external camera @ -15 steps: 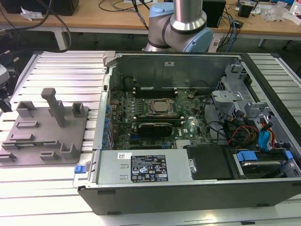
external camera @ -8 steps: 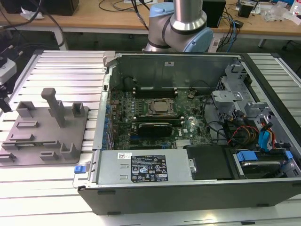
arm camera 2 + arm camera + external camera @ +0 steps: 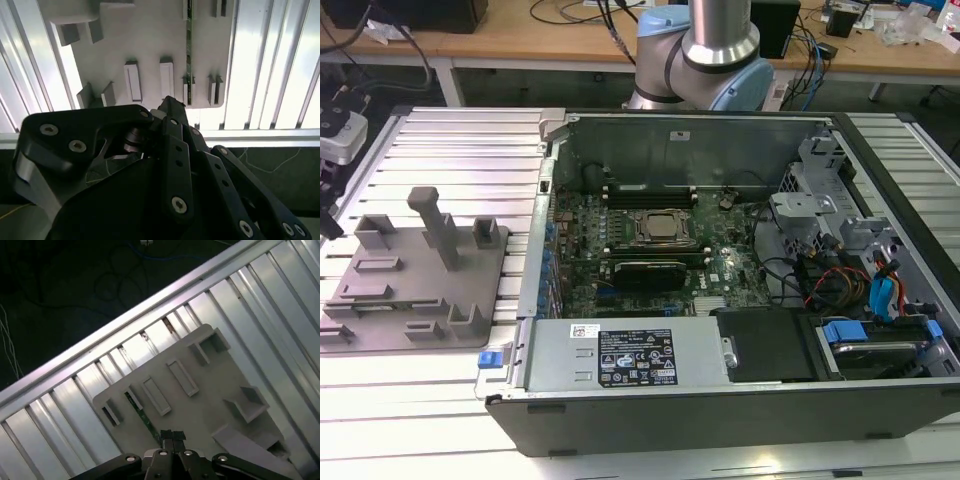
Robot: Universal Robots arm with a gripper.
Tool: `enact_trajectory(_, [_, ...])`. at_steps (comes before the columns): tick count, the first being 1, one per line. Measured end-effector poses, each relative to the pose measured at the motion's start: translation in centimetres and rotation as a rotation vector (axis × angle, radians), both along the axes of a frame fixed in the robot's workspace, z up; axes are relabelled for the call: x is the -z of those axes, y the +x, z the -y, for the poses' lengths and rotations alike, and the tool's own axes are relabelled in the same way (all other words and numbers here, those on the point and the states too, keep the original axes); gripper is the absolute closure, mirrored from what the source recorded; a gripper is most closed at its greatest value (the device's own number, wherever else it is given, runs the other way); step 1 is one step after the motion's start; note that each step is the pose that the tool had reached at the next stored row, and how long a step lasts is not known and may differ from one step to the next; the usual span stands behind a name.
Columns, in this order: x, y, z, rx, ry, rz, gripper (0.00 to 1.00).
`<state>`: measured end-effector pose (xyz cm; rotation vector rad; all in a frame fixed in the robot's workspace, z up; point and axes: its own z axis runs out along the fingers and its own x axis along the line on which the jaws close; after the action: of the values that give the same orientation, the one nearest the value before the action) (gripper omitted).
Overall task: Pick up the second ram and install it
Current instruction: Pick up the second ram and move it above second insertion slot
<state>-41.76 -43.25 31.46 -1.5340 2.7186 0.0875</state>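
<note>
Plastic, matte and grey, forms the tray (image 3: pixel 150 30) beyond the claw (image 3: pixel 169 102): a flat slab studded with squared blocks and paired stubs. The ram (image 3: pixel 189 50) stands on edge in it, a thin greenish-dark strip caught between pairs of stubs. It runs straight away from the claw's tips and is apart from them.

The claw is made of black jointed bars pinned with bright screw heads. In both wrist views its tips are drawn together with nothing between them. Under the tray, the counter (image 3: pixel 260 60) is ribbed pale metal, glaring where the light hits it.

In the second wrist view the ram's far end is cut off by the frame. In the first wrist view the ram (image 3: pixel 142 415) slips behind the claw (image 3: pixel 169 434) at its near end. Its surface detail cannot be made out.

In the exterior view the tray (image 3: pixel 410 290) lies beside an open steel case (image 3: pixel 720 400).
</note>
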Motion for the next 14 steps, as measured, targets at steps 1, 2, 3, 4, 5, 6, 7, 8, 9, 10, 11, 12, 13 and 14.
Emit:
enact_trajectory(1, [0.01, 0.00, 0.00, -0.017, 0.0000, 0.0000, 0.92])
enact_trajectory(2, [0.04, 0.00, 0.00, -0.058, 0.0000, 0.0000, 0.92])
enact_trajectory(3, [0.08, 0.00, 0.00, -0.103, 0.0000, 0.0001, 0.92])
enact_trajectory(4, [0.13, 0.00, 0.00, -0.159, 0.0000, 0.0000, 0.92])
enact_trajectory(5, [0.15, 0.00, 0.00, -0.186, 0.0000, 0.0001, 0.92])
enact_trajectory(6, [0.17, 0.00, 0.00, -0.209, 0.0000, 0.0000, 0.92])
enact_trajectory(7, [0.24, 0.00, 0.00, -0.260, 0.0000, 0.0000, 0.92])
enact_trajectory(8, [0.28, 0.00, 0.00, -0.284, 0.0000, 0.0000, 0.92])
enact_trajectory(9, [0.32, 0.00, 0.00, -0.302, 0.0000, 0.0000, 0.92])
enact_trajectory(10, [0.36, 0.00, 0.00, -0.320, 0.0000, 0.0001, 0.92])
enact_trajectory(11, [0.41, 0.00, 0.00, -0.338, 0.0000, 0.0000, 0.92])
enact_trajectory(12, [0.47, 0.00, 0.00, -0.359, -0.0001, -0.0001, 0.92])
enact_trajectory(13, [0.53, 0.00, 0.00, -0.373, -0.0003, -0.0005, 0.92])
enact_trajectory(14, [0.66, 0.02, 0.08, -0.386, -0.0002, -0.0017, 0.92])
